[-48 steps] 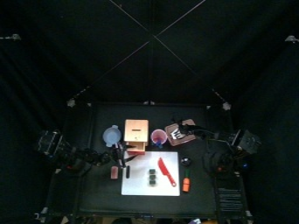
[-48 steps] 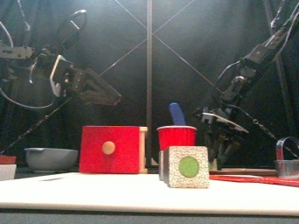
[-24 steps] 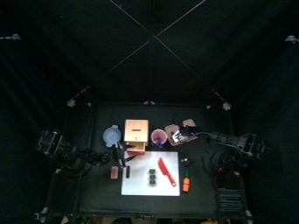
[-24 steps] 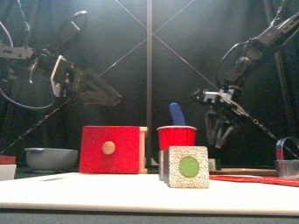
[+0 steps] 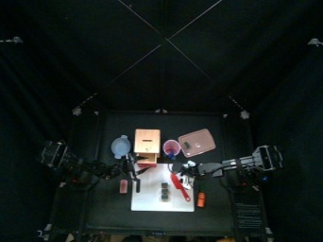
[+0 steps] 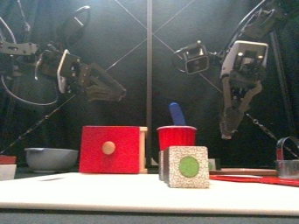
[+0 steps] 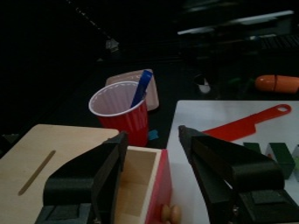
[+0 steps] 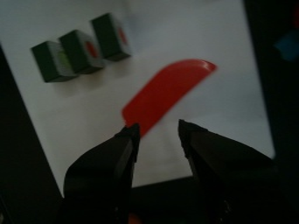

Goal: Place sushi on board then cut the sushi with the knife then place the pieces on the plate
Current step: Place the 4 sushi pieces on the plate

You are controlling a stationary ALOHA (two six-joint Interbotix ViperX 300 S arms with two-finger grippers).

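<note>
Red knife (image 8: 163,94) beside sushi (image 8: 82,50) on white board (image 8: 70,109), right claw (image 8: 158,131) spread above

Booth, one: black curtains (image 5: 63,66) at the back and both sides, hanging in loose vertical folds. Back curtain (image 6: 176,44) catches a pale wash of light near its middle and darkens toward the edges. Small black table (image 5: 108,128), matte top, standing inside. Floor around it lost in shadow.

I see the small black table (image 5: 228,128) carrying a white plastic cutting board (image 5: 149,203) in front; behind it stand a blue-grey two-handled bowl (image 5: 121,146), a pale wooden box with red drawer front (image 5: 147,145), a red cup (image 5: 172,146) and a flat pink tray (image 5: 197,142)
</note>
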